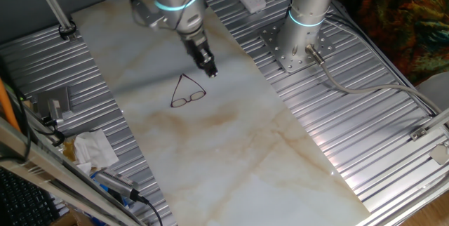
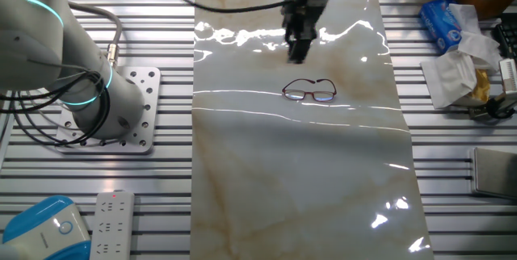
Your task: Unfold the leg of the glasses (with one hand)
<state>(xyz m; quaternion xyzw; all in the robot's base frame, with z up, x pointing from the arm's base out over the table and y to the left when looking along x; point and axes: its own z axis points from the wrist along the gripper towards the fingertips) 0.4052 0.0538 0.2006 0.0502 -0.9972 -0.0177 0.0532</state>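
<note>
Crumpled white tissue (image 1: 95,149) sits nearest, down at the table's left edge on the ribbed metal. Moving right, pale marble sheet (image 1: 231,149) runs the table's length, glossy under the lights. On it lie the glasses (image 1: 188,92), lenses down near the middle toward the far end. Just beyond them hangs the hand (image 1: 208,70), apart from the frame; its jaws, can't tell. Rightmost, a bolted arm base (image 1: 298,43).

Thin reddish-brown glasses (image 1: 188,92) (image 2: 309,90), flat on marble
</note>
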